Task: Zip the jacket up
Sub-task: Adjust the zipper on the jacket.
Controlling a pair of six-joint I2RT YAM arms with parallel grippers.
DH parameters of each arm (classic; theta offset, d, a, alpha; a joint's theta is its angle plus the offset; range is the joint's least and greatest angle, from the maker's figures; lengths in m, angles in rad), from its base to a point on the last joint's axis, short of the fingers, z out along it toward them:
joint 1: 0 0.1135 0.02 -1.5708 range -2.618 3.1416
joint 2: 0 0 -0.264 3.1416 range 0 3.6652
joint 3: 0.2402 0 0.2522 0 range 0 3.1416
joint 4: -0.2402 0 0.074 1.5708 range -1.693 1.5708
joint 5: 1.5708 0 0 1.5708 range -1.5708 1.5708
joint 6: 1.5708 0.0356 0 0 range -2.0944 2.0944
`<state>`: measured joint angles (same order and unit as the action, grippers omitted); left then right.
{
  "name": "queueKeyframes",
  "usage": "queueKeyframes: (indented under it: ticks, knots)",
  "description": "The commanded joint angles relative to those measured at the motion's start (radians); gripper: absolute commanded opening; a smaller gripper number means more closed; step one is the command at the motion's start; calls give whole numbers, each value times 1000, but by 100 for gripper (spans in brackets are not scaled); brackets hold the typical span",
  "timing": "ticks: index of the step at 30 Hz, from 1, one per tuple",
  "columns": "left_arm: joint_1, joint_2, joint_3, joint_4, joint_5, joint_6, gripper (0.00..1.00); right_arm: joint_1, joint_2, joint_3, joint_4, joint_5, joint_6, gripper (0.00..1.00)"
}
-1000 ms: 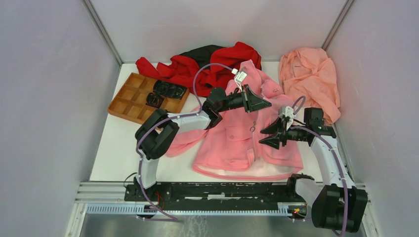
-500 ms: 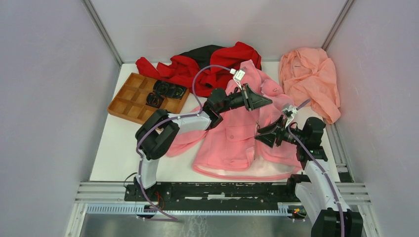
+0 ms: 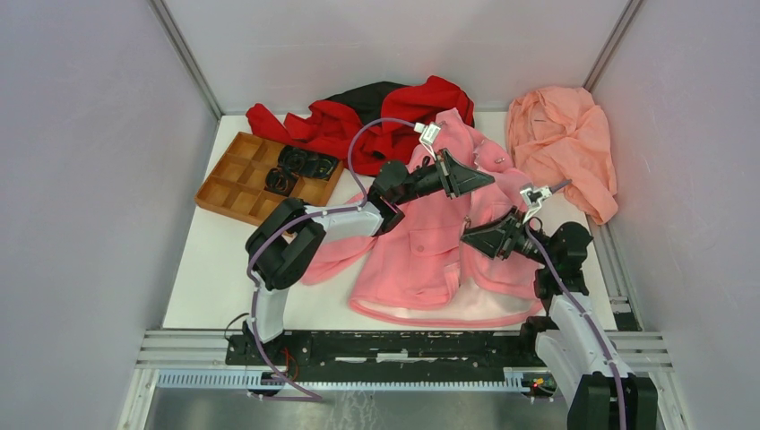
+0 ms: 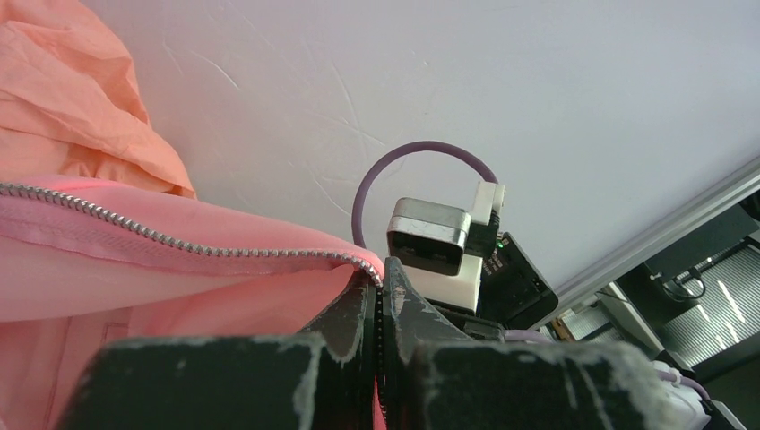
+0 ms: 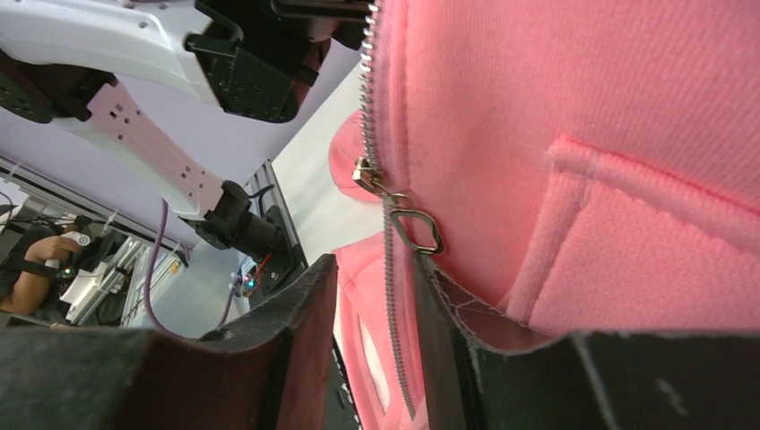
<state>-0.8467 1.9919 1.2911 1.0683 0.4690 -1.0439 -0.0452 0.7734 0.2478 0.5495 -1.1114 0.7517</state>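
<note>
The right gripper (image 5: 373, 279) has swung in over the pink fleece jacket (image 3: 421, 260), spread on the white table (image 3: 215, 269); its fingers gape astride the zipper (image 5: 399, 345) just below the metal pull (image 5: 416, 230). The left gripper (image 4: 380, 273) is clamped on the toothed edge (image 4: 179, 243) higher up (likely tensioning). Fleece is limp: grip the stiff pull.

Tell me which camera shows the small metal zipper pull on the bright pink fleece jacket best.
Right wrist: the small metal zipper pull hangs large and sharp ahead of the open right claw. Left wrist shows only zipper teeth, no pull. From top external it is too small to make out.
</note>
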Motion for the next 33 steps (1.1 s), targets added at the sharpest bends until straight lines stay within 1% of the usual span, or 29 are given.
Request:
queueKeyframes:
  ticks: [1,6,9,12,14,16,20,23,25,27,32,33]
  knots:
    - [0,-7,25,108,-2,-42,2,6,-6,8,131,14,112,40]
    - [1,-11,28,113,19,-38,2,7,-7,0,104,18,115,39]
    - [6,-19,25,111,30,-35,2,7,-5,-2,57,24,103,43]
    - [9,-31,19,111,36,-31,2,7,-2,14,-63,32,11,46]
    - [9,-34,20,111,41,-29,2,7,5,17,-97,38,-17,47]
    - [10,-36,23,112,46,-34,2,7,21,8,-63,42,17,46]
    - [9,-41,13,129,54,-47,2,7,50,-15,112,34,164,45]
    - [10,-45,8,130,56,-47,2,7,58,-9,164,35,205,46]
    - [9,-48,9,132,58,-48,2,7,61,-6,169,33,211,47]
    - [10,-48,10,133,59,-50,2,7,61,3,108,36,169,49]
    - [9,-55,13,134,60,-53,2,7,73,82,-196,71,-34,59]
    - [10,-58,13,133,60,-52,2,7,77,100,-245,81,-67,59]
